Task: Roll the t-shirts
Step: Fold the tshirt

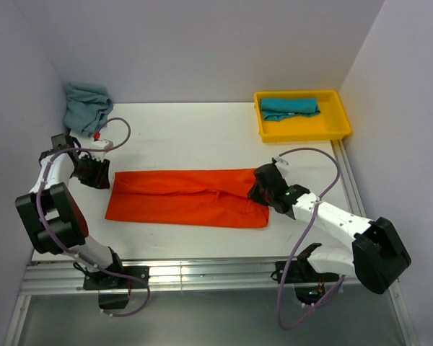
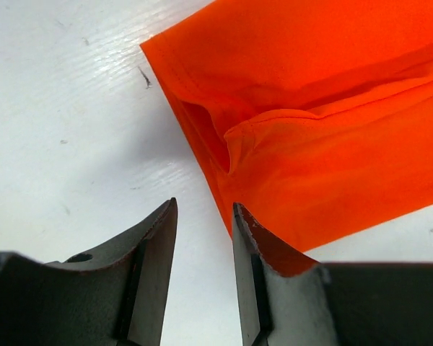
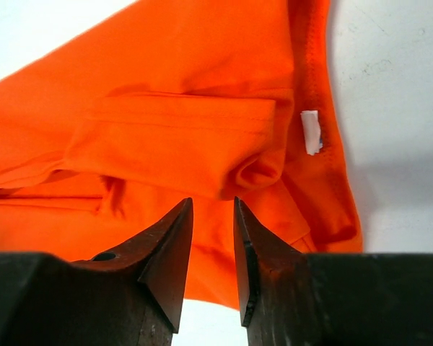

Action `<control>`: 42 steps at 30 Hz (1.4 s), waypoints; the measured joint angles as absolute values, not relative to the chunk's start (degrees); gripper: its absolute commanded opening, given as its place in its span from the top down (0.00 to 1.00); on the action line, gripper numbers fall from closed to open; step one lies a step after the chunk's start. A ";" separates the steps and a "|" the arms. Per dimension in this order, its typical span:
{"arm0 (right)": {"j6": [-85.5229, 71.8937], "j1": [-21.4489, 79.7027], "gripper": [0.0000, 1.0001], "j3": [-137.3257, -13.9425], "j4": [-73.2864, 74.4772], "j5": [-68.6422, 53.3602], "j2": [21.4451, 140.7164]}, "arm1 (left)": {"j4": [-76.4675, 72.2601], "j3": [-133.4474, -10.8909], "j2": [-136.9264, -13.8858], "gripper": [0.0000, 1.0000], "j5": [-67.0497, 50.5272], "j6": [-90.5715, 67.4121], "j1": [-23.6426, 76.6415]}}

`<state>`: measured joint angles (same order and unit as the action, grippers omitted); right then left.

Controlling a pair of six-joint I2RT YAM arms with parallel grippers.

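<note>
Left end effector [image 2: 206,205], right end effector [image 3: 212,202]: slightly open, empty, by orange t-shirt [image 1: 187,198].

1. Closing in on three sides with plain, pale lavender-grey walls [image 1: 202,43].
2. Spreading a glossy white table [image 1: 195,137] between them, lightly scuffed in the wrist views.
3. Edging the near side with a silver aluminium rail [image 1: 216,277], catching a bright glare.
4. Lighting everything softly and evenly, throwing only faint shadows.

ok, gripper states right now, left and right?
left gripper: open, holding nothing, at the edge of the orange t-shirt.
right gripper: open, holding nothing, over the same shirt.
</note>
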<state>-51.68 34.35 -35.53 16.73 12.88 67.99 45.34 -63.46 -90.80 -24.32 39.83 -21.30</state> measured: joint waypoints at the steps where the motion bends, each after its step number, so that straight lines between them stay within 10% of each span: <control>1: -51.72 34.46 0.60 -35.53 16.73 12.91 67.31 | 46.06 -64.03 -90.50 0.57 -24.40 39.83 -21.41; 42: -44.23 33.82 0.60 -61.01 16.64 10.00 100.22 | 39.68 -58.48 -92.49 0.64 -14.87 25.32 -7.03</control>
<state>-44.23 33.82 -61.01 16.64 10.00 100.22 39.68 -58.48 -92.49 -14.87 25.32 -7.03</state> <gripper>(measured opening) 0.402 0.370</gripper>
